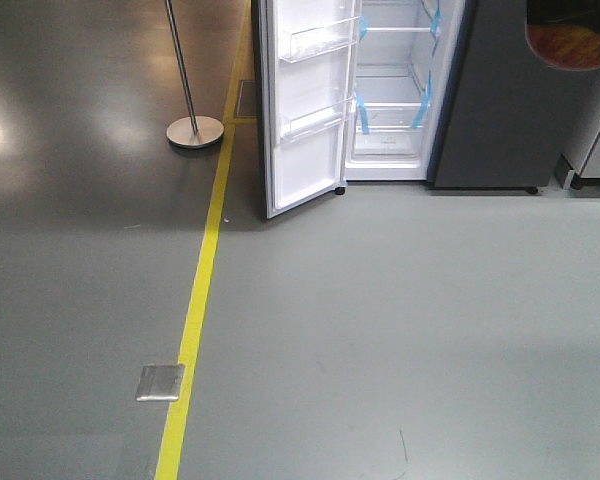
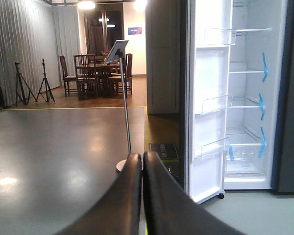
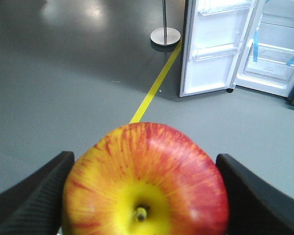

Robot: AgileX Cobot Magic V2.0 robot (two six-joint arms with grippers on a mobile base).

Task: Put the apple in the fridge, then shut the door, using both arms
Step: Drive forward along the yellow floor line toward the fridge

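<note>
Between the right gripper's [image 3: 144, 193] fingers, the glossy red-and-yellow apple [image 3: 146, 171] is grasped; the left gripper [image 2: 142, 161] is clenched empty; the dark-grey fridge's [image 1: 490, 120] white-lined door [image 1: 305, 130] stands open.

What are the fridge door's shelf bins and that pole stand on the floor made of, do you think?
Door bins: clear glossy plastic, it seems; the white door shows through them. Pole stand: likely metal, going by the silvery, dully shiny look of its pole and round base.
</note>
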